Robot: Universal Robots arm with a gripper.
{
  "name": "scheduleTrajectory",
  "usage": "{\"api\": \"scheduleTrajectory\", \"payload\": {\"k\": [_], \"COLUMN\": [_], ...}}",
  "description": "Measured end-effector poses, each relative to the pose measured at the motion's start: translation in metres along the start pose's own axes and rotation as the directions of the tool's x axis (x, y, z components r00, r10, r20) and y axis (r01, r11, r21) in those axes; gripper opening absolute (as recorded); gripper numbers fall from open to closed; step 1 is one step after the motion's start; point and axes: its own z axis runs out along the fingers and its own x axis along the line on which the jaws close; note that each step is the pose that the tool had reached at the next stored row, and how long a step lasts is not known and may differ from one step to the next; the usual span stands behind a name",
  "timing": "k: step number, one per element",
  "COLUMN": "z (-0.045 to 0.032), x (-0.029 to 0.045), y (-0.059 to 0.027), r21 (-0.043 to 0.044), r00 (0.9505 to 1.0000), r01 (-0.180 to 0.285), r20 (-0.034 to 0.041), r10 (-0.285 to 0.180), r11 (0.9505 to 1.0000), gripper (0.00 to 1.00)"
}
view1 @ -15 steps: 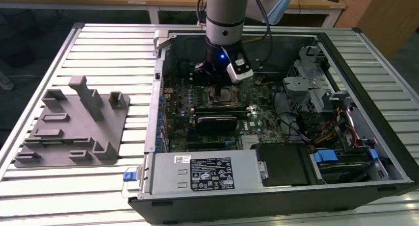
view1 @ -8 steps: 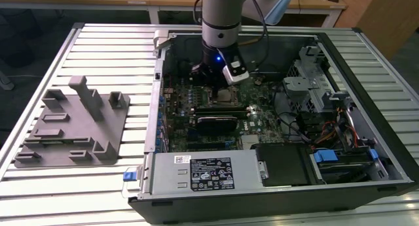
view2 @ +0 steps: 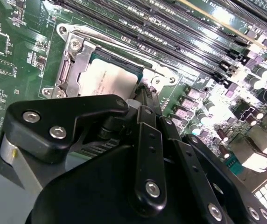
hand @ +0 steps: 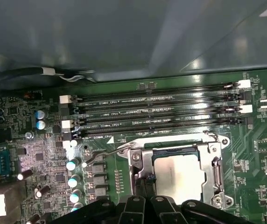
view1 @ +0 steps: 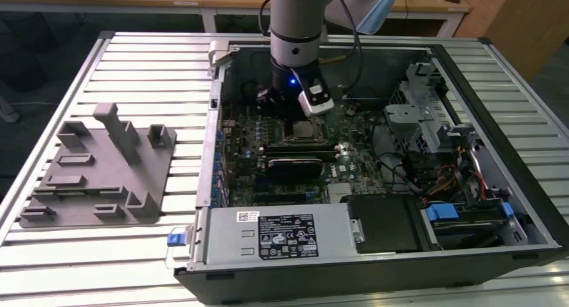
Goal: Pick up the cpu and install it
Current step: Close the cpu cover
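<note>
Jaws pinched together, gripping nothing, at edge of silver-topped square cpu point(hand: 179, 172) seated in socket point(hand: 217, 179)

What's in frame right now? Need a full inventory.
cpu: one, silver-grey, lying in the socket.
socket frame: one, silver metal, around the cpu.
circuit board: one, green, inside the computer case.
memory slots: four, black, beside the socket.
computer case: one, black, open, on the table.
power supply: one, silver, inside the case.
fixture block: one, grey, table, exterior view's left.
table: one, silver, slatted.
end effector: one, black, at the cpu's edge.
arm: one, grey, reaching into the case.
</note>
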Motion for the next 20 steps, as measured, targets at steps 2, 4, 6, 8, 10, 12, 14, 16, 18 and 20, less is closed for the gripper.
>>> {"api": "scheduleTrajectory", "payload": {"k": [2, 4, 6, 8, 10, 12, 14, 16, 18, 20], "z": [0.0011, 0.0019, 0.0021, 0.0022, 0.0025, 0.0029, 0.003, 0.0031, 0.0031, 0.0024], "x": [0.0002, 0.0003, 0.0003, 0.0003, 0.0003, 0.0003, 0.0003, 0.0003, 0.0003, 0.0003], "y": [0.0, -0.0001, -0.0001, 0.0, -0.0001, -0.0001, -0.0001, 0.0, 0.0, 0.0001], "r21": [-0.0001, 0.0001, 0.0003, 0.0001, 0.0001, 0.0003, 0.0004, 0.0002, -0.0002, -0.0006], "r00": [1.0, 1.0, 1.0, 1.0, 1.0, 1.0, 1.0, 1.0, 1.0, 1.0], "r01": [0.0, 0.0, 0.0, 0.0, 0.0, 0.0, 0.0, 0.0, 0.0, 0.0], "r20": [0.0, -0.0001, -0.0002, -0.0001, -0.0001, -0.0002, -0.0002, -0.0001, 0.0, 0.0004], "r10": [0.0, 0.0, 0.0, 0.0, 0.0, 0.0, 0.0, 0.0, 0.0, 0.0], "r11": [1.0, 1.0, 1.0, 1.0, 1.0, 1.0, 1.0, 1.0, 1.0, 1.0], "gripper": [0.11, 0.11, 0.11, 0.11, 0.11, 0.11, 0.11, 0.11, 0.11, 0.11]}}
